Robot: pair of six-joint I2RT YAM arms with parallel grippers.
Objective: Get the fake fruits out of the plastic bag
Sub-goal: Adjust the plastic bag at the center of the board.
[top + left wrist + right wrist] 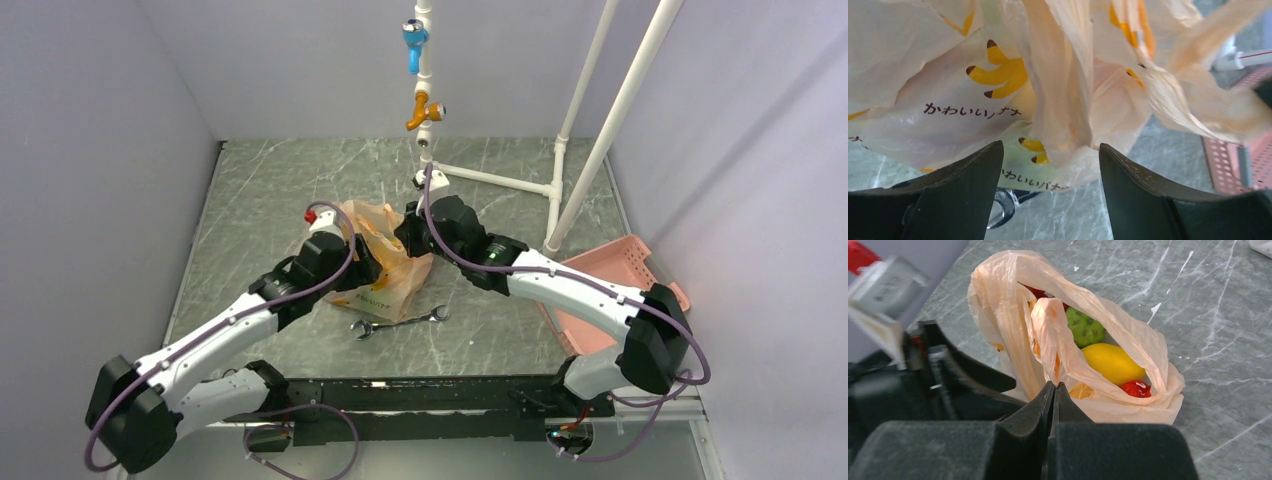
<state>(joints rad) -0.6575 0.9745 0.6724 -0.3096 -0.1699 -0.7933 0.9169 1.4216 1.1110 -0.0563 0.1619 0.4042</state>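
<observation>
The plastic bag (388,272) lies mid-table, thin peach film with yellow banana prints (998,75). Its mouth gapes in the right wrist view (1128,335). Inside show fake fruits: a bumpy green one (1084,327), a yellow one (1113,362), a red one (1136,388), and more red further back (1037,291). My right gripper (1054,385) is shut on a twisted strip of the bag's rim. My left gripper (1048,152) stands open at the bag's left side, and a hanging fold of film sits between its fingertips (990,155). Its dark fingers (973,375) also show in the right wrist view.
A steel wrench (398,322) lies just in front of the bag, and its ring end (1003,210) peeks under the film. A pink slotted basket (610,272) sits at the right. A white pipe frame (555,185) with coloured valves stands at the back.
</observation>
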